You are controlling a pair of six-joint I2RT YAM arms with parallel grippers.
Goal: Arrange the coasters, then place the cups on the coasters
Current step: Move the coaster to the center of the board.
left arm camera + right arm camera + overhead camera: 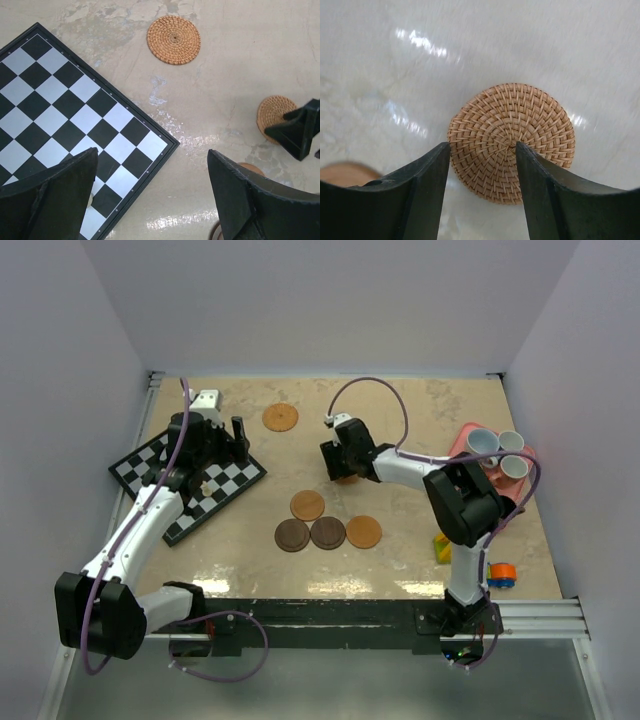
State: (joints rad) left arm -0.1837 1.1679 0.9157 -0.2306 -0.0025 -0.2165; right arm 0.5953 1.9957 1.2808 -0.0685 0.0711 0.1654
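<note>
Several coasters lie on the table: an orange-tan one at the back, then a cluster of orange-tan, dark brown, dark brown and orange-tan. My right gripper hangs low over another orange-tan coaster, which lies flat. Its jaws are partly open, one finger at the disc's left edge, the other over its centre. My left gripper stands wide open and holds nothing above the chessboard's corner. Three pale cups sit on the pink tray.
A black-and-white chessboard lies tilted at the left, under the left arm. Small coloured blocks sit near the right front edge. A white part of the left arm shows at the back left. Walls close in on three sides.
</note>
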